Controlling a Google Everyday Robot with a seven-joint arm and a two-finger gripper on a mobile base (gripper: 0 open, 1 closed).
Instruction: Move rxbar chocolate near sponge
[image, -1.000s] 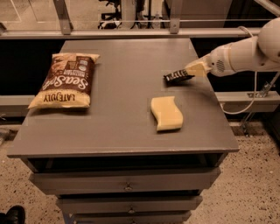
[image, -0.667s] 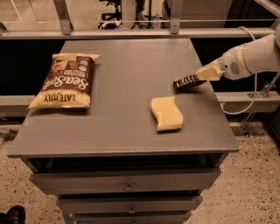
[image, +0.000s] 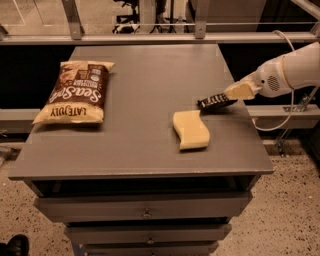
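Note:
The rxbar chocolate (image: 215, 101), a small flat black wrapper with white lettering, is low over the grey table (image: 145, 150), just above and right of the sponge. The pale yellow sponge (image: 190, 129) with wavy sides lies flat at the table's right-centre. My gripper (image: 235, 93), cream-coloured, reaches in from the right on the white arm (image: 290, 70). It is shut on the bar's right end. A narrow gap separates the bar from the sponge's top right corner.
A large brown-and-cream chip bag (image: 75, 92) lies at the table's left. The table's right edge is close under the gripper. Drawers (image: 145, 212) sit below the front edge. A metal rail (image: 150, 37) runs behind the table.
The gripper has carried the bar to the right and towards the front, from above the sponge's far side to just beside its top right corner. The sponge and bag have not moved.

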